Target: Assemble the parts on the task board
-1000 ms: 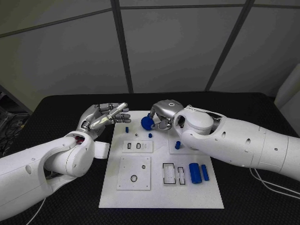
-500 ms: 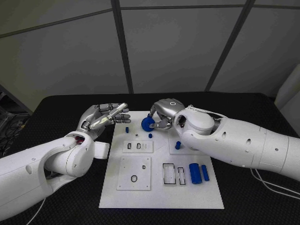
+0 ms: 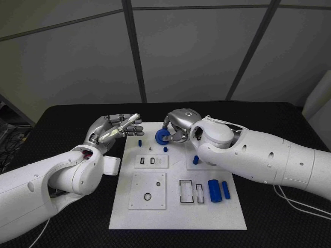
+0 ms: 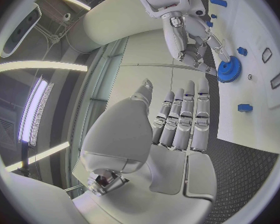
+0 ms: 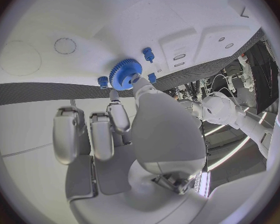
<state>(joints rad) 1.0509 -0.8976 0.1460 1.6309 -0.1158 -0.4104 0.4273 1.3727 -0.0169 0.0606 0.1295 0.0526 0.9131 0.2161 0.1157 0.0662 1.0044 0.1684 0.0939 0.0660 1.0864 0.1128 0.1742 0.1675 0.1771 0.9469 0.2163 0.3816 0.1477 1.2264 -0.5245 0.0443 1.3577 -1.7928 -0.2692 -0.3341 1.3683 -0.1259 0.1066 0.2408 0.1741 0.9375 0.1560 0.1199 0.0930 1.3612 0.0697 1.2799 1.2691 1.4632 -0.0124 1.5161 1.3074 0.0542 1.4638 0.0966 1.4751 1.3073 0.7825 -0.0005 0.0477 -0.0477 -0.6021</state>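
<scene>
A blue gear [image 3: 162, 136] hangs over the far end of the white task board [image 3: 177, 212], pinched in the fingertips of my right hand [image 3: 180, 123]. In the right wrist view the thumb lies on the blue gear [image 5: 124, 73] and a finger [image 5: 118, 115] sits beside it, close above the task board [image 5: 47, 30]. My left hand [image 3: 115, 128] floats off the board's far left corner, fingers straight and apart, holding nothing. The left wrist view shows my left hand [image 4: 177, 122] facing the blue gear [image 4: 228, 68] and my right hand [image 4: 193, 40].
Small blue pegs stand on the board: one [image 3: 141, 141] by the left hand, one [image 3: 166, 149] under the gear, one [image 3: 196, 159] further right. A thick blue cylinder [image 3: 214, 190] and a thin blue bar [image 3: 226, 189] lie beside empty slots [image 3: 186, 191].
My right hand has shifted slightly left with the gear still in its fingertips. The left hand has stayed put.
</scene>
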